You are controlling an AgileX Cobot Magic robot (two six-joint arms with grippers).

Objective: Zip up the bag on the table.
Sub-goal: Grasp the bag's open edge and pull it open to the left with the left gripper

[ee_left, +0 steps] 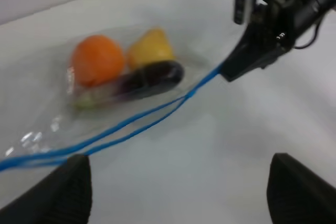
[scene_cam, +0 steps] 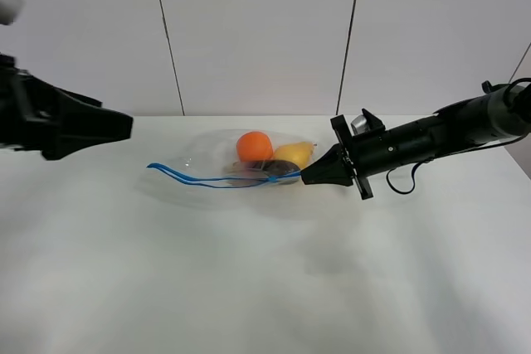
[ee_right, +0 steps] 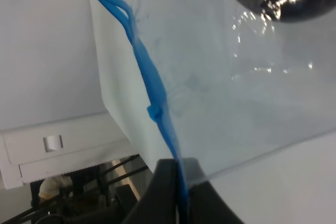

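Observation:
The clear bag lies on the white table, holding an orange, a yellow pear and a purple eggplant. Its blue zipper strip runs along the near edge and gapes in two lines. My right gripper is shut on the strip's right end; in the right wrist view the fingers pinch the blue strip. My left gripper hangs open off the bag's left end, apart from it. The left wrist view shows its fingers spread wide over the bag.
A white panelled wall stands behind the table. The right arm stretches in from the right edge, low over the table. Bare tabletop lies in front of the bag.

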